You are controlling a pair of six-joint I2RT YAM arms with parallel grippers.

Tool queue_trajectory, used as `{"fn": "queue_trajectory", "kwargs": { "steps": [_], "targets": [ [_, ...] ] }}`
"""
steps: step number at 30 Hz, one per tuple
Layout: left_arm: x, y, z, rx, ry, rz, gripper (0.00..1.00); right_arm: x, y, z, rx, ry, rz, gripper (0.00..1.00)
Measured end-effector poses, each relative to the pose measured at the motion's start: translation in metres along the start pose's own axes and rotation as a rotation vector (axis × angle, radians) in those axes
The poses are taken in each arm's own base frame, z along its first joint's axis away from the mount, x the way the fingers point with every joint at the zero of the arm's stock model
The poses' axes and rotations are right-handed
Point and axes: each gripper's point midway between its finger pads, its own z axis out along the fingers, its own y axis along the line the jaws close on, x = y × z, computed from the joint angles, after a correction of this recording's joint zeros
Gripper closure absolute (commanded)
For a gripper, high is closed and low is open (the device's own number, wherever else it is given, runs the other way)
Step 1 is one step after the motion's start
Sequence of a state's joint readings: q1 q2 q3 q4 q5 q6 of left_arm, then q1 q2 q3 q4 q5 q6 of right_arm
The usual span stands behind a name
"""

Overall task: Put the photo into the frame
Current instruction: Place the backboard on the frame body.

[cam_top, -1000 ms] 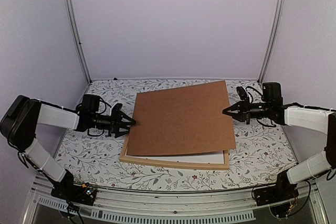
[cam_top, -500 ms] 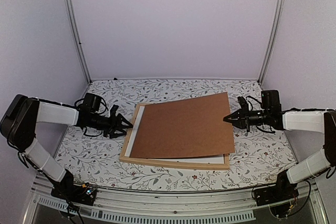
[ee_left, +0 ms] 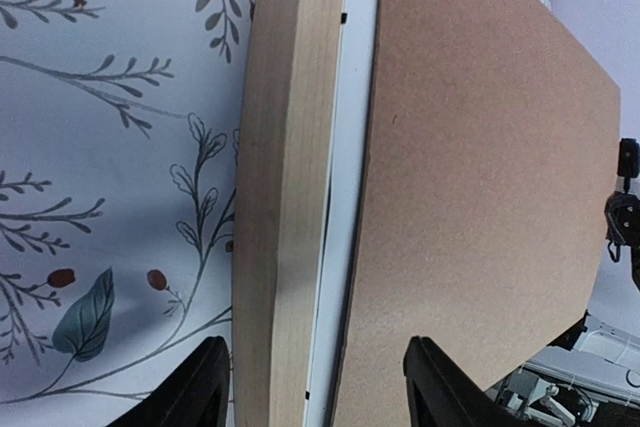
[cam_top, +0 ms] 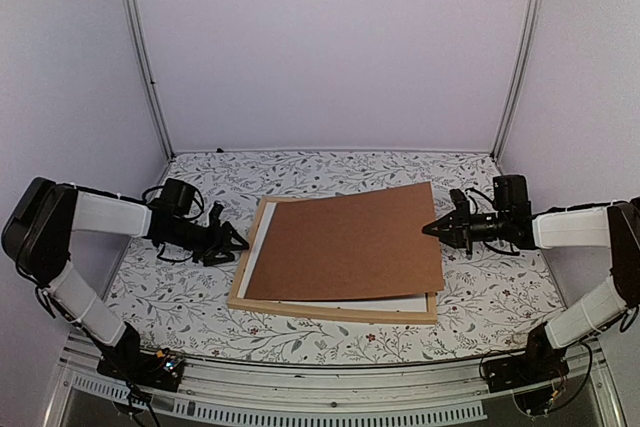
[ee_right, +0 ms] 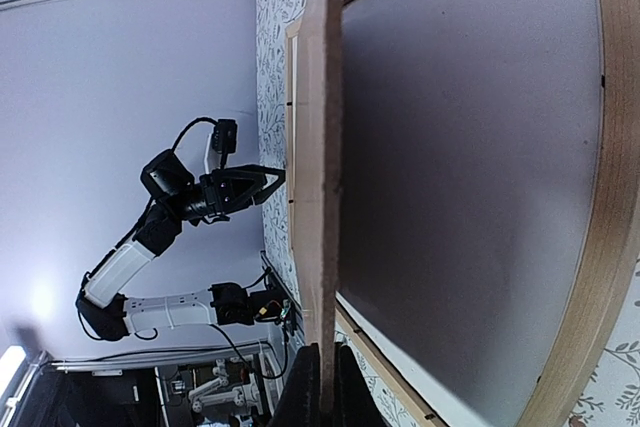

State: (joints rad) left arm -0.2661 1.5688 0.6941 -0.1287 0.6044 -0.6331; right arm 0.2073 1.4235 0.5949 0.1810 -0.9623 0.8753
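The light-wood frame (cam_top: 330, 311) lies flat on the floral tabletop. Inside it lies a white sheet (cam_top: 257, 247), seen as a broad area under the raised board. I cannot tell whether it is the photo; no printed side shows. A brown backing board (cam_top: 345, 242) slants over the frame. My right gripper (cam_top: 428, 228) is shut on the board's right edge (ee_right: 322, 147), holding that side slightly raised. My left gripper (cam_top: 238, 239) is open, empty and low, just left of the frame's left bar (ee_left: 280, 197), its fingers straddling bar and white strip (ee_left: 345, 197).
The floral tablecloth (cam_top: 180, 292) surrounds the frame. Pale walls and two metal corner posts (cam_top: 140, 57) enclose the back. In the right wrist view the left arm (ee_right: 215, 192) shows beyond the board.
The right gripper has lowered the board a little. The board's left edge slid right, uncovering the white strip. The left gripper dropped lower and opened a little.
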Motion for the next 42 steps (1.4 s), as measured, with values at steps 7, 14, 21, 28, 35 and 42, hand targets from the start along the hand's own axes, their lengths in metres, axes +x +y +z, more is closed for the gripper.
{"fn": "queue_trajectory", "kwargs": {
  "steps": [7, 14, 21, 28, 35, 42],
  "targets": [
    [0.002, 0.006, 0.003, -0.02, 0.009, 0.0, 0.37, -0.003, -0.005, 0.004, 0.007, -0.005, 0.002, 1.0],
    [0.003, 0.008, 0.005, -0.023, 0.016, 0.001, 0.37, -0.008, -0.008, 0.008, 0.011, -0.001, 0.004, 1.0],
    [0.003, 0.009, 0.005, -0.025, 0.018, 0.0, 0.37, -0.009, -0.011, 0.01, 0.014, 0.001, 0.0, 1.0],
    [0.005, 0.01, 0.008, -0.026, 0.025, 0.001, 0.37, -0.007, -0.014, 0.016, 0.024, 0.01, -0.005, 1.0],
    [0.008, 0.007, 0.01, -0.025, 0.033, 0.009, 0.37, -0.005, -0.018, 0.025, 0.043, 0.012, -0.009, 1.0],
    [0.01, 0.003, 0.013, -0.023, 0.041, 0.024, 0.37, -0.003, -0.018, 0.031, 0.055, 0.006, -0.017, 0.98]
  ]
}}
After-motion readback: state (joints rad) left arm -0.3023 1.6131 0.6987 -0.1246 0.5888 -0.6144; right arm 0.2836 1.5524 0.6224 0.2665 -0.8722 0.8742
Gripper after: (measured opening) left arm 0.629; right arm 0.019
